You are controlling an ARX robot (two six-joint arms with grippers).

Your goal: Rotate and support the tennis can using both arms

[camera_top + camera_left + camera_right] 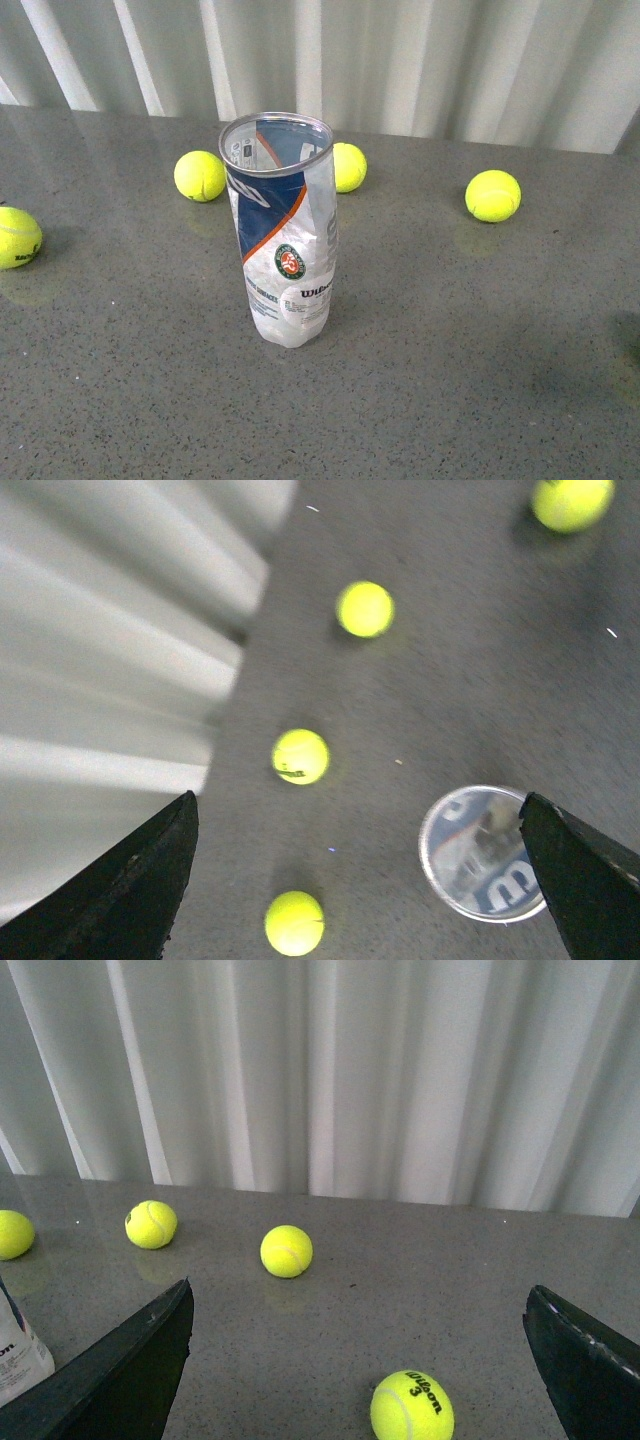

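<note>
The can (285, 235) stood upright and open-topped on the grey table (480, 380), its label reading "Wilson" beside a round red-green logo. Balls lay behind it: one left (200, 176), one touching-close (348, 166), one right (493, 195). Another ball (412, 1406) read "Wilson 3". Left gripper (360, 880) and right gripper (360, 1360) hung with fingers apart, holding nothing.

A speckled grey stone-look tabletop (480, 380) is carrying everything. A tall clear plastic tennis can (283, 235) with a blue, white and orange label is standing upright near its middle, open mouth upward. Five yellow-green felt tennis balls are lying around it: one far left (16, 237), one behind-left (200, 176), one just behind (348, 167), two right (493, 195).
</note>
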